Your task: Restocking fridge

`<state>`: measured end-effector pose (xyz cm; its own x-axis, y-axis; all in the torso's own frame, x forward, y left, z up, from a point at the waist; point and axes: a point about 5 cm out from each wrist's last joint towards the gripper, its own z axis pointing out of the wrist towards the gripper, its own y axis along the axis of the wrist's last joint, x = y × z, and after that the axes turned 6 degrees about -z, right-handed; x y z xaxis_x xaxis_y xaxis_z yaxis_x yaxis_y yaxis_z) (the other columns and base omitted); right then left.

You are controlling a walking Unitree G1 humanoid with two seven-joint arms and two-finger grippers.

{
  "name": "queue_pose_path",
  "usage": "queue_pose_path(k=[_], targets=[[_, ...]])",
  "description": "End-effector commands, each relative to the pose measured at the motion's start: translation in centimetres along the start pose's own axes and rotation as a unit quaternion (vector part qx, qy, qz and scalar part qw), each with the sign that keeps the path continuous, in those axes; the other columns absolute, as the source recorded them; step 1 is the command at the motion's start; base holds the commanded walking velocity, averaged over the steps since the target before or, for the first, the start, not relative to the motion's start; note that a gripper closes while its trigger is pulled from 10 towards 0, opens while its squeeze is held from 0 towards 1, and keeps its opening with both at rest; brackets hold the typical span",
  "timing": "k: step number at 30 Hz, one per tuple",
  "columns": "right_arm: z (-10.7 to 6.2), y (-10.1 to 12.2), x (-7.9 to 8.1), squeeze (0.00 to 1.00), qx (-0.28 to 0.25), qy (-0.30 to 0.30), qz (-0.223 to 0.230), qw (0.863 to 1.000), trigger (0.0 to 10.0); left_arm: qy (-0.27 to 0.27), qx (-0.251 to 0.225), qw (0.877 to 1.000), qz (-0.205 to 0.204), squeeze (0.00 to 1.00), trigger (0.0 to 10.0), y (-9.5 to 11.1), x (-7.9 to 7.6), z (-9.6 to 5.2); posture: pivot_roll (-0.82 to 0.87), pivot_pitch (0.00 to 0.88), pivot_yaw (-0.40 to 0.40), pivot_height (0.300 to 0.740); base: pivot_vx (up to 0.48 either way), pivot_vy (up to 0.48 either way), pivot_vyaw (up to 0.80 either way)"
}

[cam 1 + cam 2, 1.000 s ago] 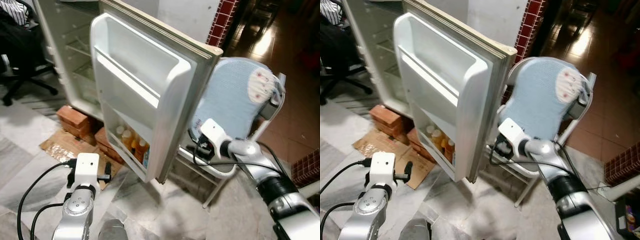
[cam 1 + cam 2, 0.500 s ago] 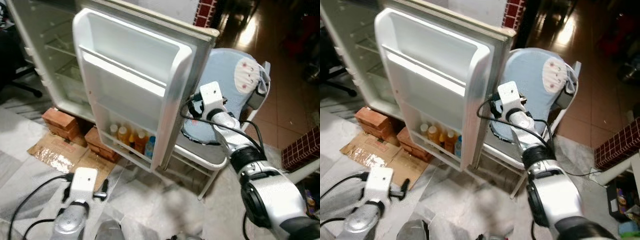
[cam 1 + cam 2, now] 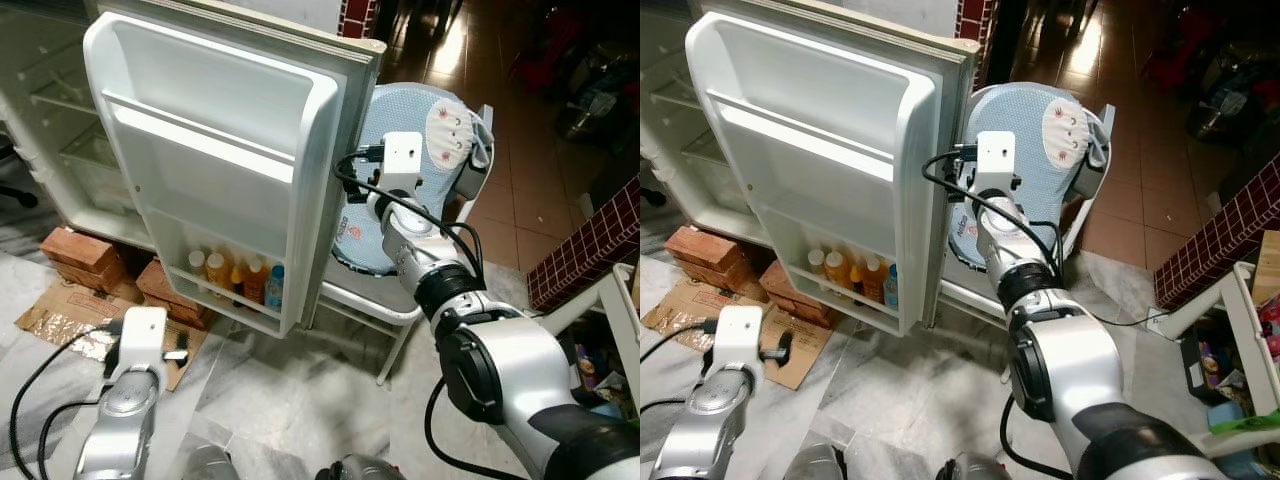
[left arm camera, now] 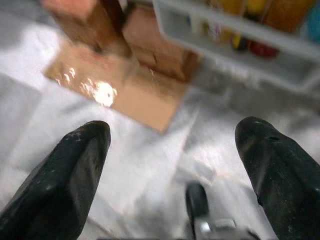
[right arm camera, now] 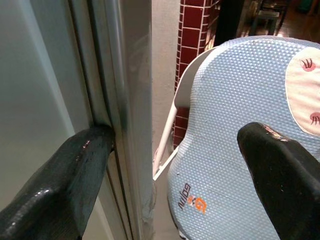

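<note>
Fridge (image 3: 60, 150) standing open at the left, wire shelves visible inside the cabinet. Fridge door (image 3: 215, 150) swung wide toward the camera, white moulded inner liner with one upper door shelf and one lower shelf. Behind the door's outer edge, a white-framed chair (image 3: 400, 310) draped with a pale blue dotted cushion (image 3: 400, 230), a pinkish patch near its top. Red brick tile wall strip (image 5: 192, 35) just beyond the chair. Marble floor (image 3: 290, 400) underfoot, glossy brown tile floor farther off to the right.

Right arm stretched forward, right end effector (image 5: 165, 165) at the door's free edge, spread wide: one black finger (image 5: 75, 165) touching the gasket side of the door edge, the other finger (image 5: 280, 165) out in front of the blue cushion, nothing gripped between them. White wrist camera block (image 3: 402, 160) riding above it, black cable looping alongside.

Left arm low at the left, left end effector (image 4: 175, 165) hanging open over the floor, fingers well apart, holding nothing.

Under the fridge, red bricks (image 3: 75, 255) propping it up, flattened cardboard (image 3: 60, 325) lying on the floor just in front.

Bottles (image 3: 235, 280) standing in a row in the door's lower shelf: mostly orange-filled ones, one blue at the outer end.
</note>
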<state>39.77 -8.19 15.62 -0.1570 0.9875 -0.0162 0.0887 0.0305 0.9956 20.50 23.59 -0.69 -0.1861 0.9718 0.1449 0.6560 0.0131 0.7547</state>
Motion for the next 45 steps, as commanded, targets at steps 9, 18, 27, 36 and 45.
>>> queue_pose_path(k=[9,18,27,36,45], targets=[[0.9,7.2,3.4,0.00,-0.121,0.040,0.058,0.990,10.0,-0.051,-0.015,0.998,0.032,0.00,10.0,-0.4,-2.3,0.5,0.15,0.000,-0.123,0.740,0.000,0.000,0.00],[0.9,7.2,3.4,0.00,-0.121,0.040,0.058,0.990,10.0,-0.051,-0.015,0.998,0.032,0.00,10.0,-0.4,-2.3,0.5,0.15,0.000,-0.123,0.740,0.000,0.000,0.00],[0.9,7.2,3.4,0.00,-0.121,0.040,0.058,0.990,10.0,-0.051,-0.015,0.998,0.032,0.00,10.0,-0.4,-2.3,0.5,0.15,0.000,-0.123,0.740,0.000,0.000,0.00],[0.9,7.2,3.4,0.00,-0.121,0.040,0.058,0.990,10.0,-0.051,-0.015,0.998,0.032,0.00,10.0,-0.4,-2.3,0.5,0.15,0.000,-0.123,0.740,0.000,0.000,0.00],[0.9,7.2,3.4,0.00,-0.121,0.040,0.058,0.990,10.0,-0.051,-0.015,0.998,0.032,0.00,10.0,-0.4,-2.3,0.5,0.15,0.000,-0.123,0.740,0.000,0.000,0.00]])
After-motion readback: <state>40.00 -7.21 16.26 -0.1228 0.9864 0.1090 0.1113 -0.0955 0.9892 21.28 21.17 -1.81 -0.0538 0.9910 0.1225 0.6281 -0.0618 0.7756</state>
